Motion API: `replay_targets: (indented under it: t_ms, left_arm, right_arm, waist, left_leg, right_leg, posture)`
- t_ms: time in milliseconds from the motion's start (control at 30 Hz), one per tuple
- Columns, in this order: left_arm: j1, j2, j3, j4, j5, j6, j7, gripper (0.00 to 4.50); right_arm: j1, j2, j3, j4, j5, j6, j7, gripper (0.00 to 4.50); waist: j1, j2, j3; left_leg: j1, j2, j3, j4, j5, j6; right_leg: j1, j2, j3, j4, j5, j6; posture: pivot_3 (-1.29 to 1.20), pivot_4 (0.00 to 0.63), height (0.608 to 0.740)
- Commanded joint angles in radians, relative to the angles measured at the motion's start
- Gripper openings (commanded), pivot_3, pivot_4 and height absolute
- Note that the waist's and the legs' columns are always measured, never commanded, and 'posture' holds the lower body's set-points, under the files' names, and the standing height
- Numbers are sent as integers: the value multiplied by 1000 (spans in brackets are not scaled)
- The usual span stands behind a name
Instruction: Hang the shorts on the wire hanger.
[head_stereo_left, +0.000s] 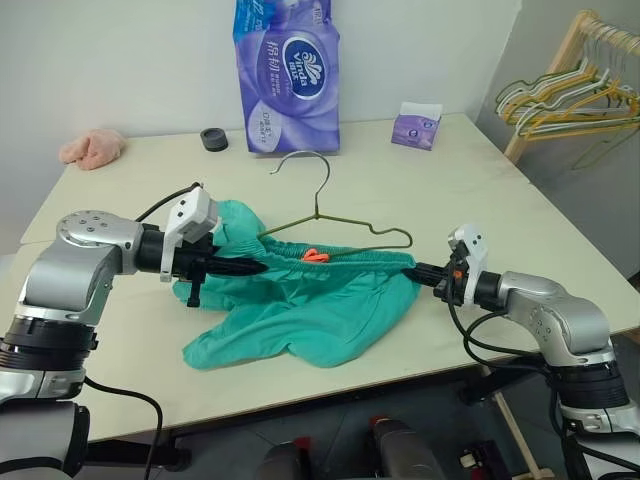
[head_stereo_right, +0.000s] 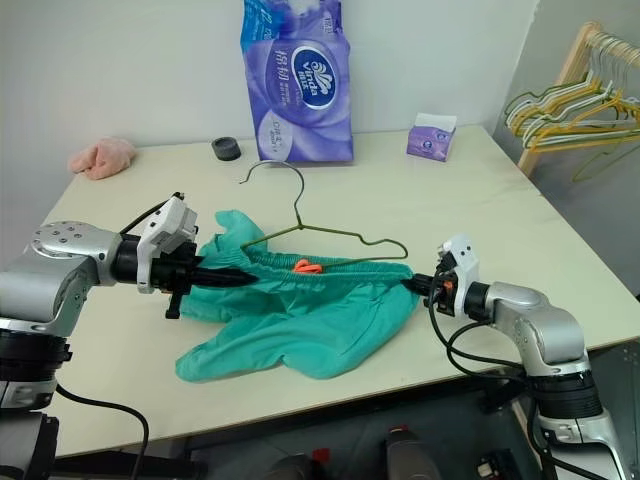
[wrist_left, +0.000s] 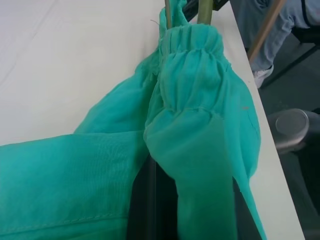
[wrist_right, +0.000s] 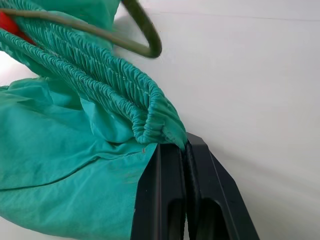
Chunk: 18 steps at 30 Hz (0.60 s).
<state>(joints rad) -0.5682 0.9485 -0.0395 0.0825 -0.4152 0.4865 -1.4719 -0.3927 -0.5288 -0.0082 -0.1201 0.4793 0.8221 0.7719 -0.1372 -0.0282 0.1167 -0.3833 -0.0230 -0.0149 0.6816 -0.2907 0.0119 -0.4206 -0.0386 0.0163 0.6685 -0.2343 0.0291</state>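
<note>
Now both arms reach inward; left gripper and right gripper clamp the shorts waistband.

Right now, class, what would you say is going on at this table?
A two-armed robot is working on a pair of teal shorts on the table. Its left end effector is shut on one end of the gathered waistband and its right end effector is shut on the other end, so the waistband runs stretched between them. The wire hanger is up off the table with its lower part at the waistband and its hook pointing up. The shorts are not yet hung.
</note>
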Motion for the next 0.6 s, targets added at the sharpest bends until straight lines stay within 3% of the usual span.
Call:
replay_targets:
  t_ms: [33, 400, 600]
  left_arm:
    - [-25, 57, 21, 27, 22, -24, -26, 0]
    - [-19, 101, -34, 94, 95, -117, -57, 0]
    - [-94, 35, 29, 112, -3, -9, 18, 0]
  right_arm:
    - [-8, -36, -55, 1, -7, 12, -40, 34]
    - [10, -41, -58, 7, -6, 7, -55, 34]
    - [11, -43, -49, 16, -11, 2, -53, 34]
  waist:
    - [0, 0, 0]
    - [1, 0, 0]
    - [3, 0, 0]
  left_leg:
    - [0, 0, 0, 0, 0, 0]
    - [0, 0, 0, 0, 0, 0]
    - [0, 0, 0, 0, 0, 0]
  right_leg:
    - [0, 0, 0, 0, 0, 0]
    - [0, 0, 0, 0, 0, 0]
    - [0, 0, 0, 0, 0, 0]
  posture:
    - [-150, 70, 740]
    - [-153, 75, 740]
    - [-148, 73, 740]
